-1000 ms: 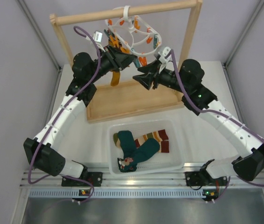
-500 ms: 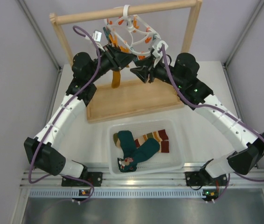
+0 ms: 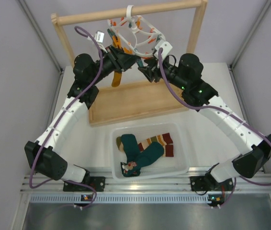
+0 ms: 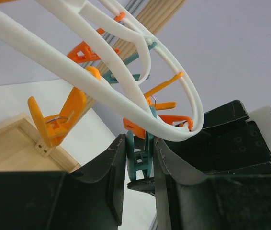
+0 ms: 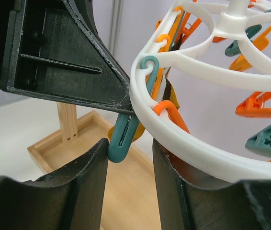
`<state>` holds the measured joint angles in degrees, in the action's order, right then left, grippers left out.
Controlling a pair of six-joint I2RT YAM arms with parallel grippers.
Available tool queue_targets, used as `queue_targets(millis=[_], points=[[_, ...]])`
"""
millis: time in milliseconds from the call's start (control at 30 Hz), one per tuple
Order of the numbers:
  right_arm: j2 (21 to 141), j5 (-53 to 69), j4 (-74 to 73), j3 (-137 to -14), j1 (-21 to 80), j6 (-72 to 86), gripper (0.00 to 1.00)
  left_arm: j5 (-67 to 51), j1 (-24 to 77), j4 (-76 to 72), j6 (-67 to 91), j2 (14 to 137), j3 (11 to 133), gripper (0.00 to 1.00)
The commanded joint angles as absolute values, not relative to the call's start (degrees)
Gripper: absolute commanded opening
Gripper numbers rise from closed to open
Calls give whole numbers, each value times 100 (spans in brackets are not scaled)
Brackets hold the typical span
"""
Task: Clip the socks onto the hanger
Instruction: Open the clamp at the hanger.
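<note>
The white ring hanger hangs by its hook from the wooden rail, with orange and teal clips dangling. My left gripper is shut on a teal clip under the ring's rim. An ochre strip of fabric hangs just below that gripper. My right gripper is open, its jaws either side of the ring's rim and the same teal clip, which touches the left finger. A dark teal sock pair and a striped sock lie in the bin.
The wooden rail frame stands on a wooden tray base at the back. The white bin sits near the front middle. Both arms crowd together under the hanger. Grey walls close in left and right.
My right gripper has moved slightly toward the back, at the hanger's rim beside the left gripper. The left gripper has stayed at its clip.
</note>
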<state>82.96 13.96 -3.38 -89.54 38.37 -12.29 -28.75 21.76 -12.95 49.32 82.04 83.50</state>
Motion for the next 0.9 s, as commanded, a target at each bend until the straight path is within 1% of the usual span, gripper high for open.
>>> queue_targets(millis=[0, 267, 700, 867], points=[[8262, 1221, -281, -9017, 3744, -1415, 42, -2742, 2109, -2039, 4992, 8016, 8473, 0], [8446, 1617, -149, -9246, 3770, -1310, 42, -2786, 2118, -2048, 5019, 8077, 8499, 0], [8701, 1398, -53, -9668, 3894, -1283, 38, -2733, 2118, -1872, 4817, 8095, 8499, 0], [8693, 1520, -44, -9668, 3911, -1205, 38, -2663, 2144, -1705, 4659, 8086, 8499, 0]])
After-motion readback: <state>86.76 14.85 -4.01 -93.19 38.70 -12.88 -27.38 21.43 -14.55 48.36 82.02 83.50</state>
